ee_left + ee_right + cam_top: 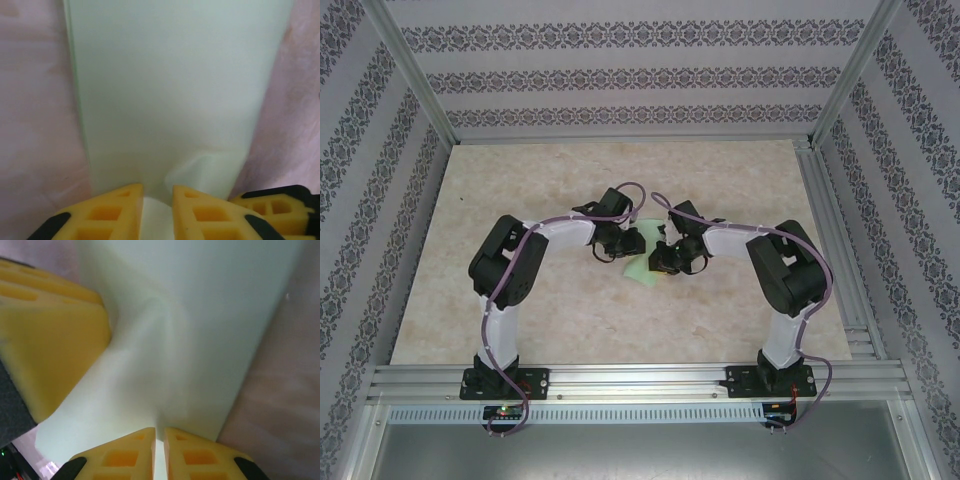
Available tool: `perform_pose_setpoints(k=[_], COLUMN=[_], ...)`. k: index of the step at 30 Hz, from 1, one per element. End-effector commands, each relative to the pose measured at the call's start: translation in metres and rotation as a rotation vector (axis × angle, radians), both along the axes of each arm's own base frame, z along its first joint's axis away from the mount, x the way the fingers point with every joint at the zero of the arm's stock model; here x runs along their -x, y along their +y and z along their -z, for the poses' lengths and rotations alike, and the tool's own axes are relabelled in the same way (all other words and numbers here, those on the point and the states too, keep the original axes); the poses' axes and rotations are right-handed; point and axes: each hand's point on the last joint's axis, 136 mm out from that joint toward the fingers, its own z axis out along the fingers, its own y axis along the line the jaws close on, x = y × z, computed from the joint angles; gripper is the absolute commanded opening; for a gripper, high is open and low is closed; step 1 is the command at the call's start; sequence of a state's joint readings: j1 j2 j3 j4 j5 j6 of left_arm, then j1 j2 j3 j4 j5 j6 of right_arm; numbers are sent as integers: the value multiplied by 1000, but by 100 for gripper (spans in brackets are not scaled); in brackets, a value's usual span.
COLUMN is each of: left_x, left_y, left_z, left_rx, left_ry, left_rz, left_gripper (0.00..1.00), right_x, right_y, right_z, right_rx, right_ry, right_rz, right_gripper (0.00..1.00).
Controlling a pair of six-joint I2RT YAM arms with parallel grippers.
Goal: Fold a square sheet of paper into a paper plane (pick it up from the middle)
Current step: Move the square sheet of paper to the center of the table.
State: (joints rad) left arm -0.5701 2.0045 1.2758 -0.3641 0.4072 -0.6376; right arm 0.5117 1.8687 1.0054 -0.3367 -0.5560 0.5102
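Note:
The square sheet of paper [642,268] is pale mint green and lies at the table's middle, between the two grippers. In the left wrist view the paper [175,90] runs away as a long straight-edged band with a puckered bulge near the fingers. My left gripper [157,192] [620,243] has its yellow fingers a little apart, a lobe of paper in the gap. My right gripper [160,432] [670,258] is shut on the paper's [200,315] near edge. A left finger [50,340] stands close beside it. I cannot make out a paper plane shape.
The beige marbled tabletop [520,300] stretches around the arms. Aluminium rails run along the right side [830,230] and the near edge [640,378]. Patterned walls close in the back and sides. The right gripper's fingers [272,205] sit close to my left fingers.

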Motion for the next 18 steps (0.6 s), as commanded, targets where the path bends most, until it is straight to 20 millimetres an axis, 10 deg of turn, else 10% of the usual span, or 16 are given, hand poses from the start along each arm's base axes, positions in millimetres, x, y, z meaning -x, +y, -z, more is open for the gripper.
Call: perform_pose_setpoints(k=[1,6,18], left_x=[-6,-14,-13], left_y=[9,22,-28], left_z=[-29,-35,-38], left_rx=[0,-43,136], left_ry=[-43,-87,-58], left_rz=[-22,-56,45], left_gripper=[26,29,27], right_x=[5,-3,-54], right_y=[5,4,-28], right_z=[2,-24,-45], right_rx=[-2,-52,-76], right_ry=[-20,-91,-171], right_rz=[-65,-51,230], right_gripper=[15,15,16])
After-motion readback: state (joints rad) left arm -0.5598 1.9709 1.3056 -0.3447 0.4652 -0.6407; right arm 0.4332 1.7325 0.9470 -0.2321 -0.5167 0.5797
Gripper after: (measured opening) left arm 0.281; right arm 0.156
